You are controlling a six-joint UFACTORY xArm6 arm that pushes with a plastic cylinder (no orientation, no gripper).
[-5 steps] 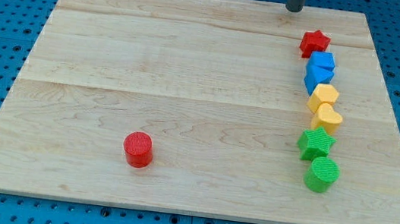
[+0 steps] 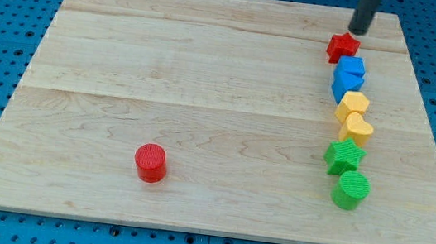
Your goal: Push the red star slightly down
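The red star lies near the top right of the wooden board, at the head of a column of blocks. My tip stands just above and slightly right of the star, very close to its upper right point; contact cannot be told. Directly below the star sit two blue blocks, touching it.
Below the blue blocks the column continues with a yellow hexagon, a yellow heart, a green star and a green cylinder. A red cylinder stands alone at the lower left of middle.
My tip has moved right and down, from the board's top edge to just above the red star. No block has visibly moved.
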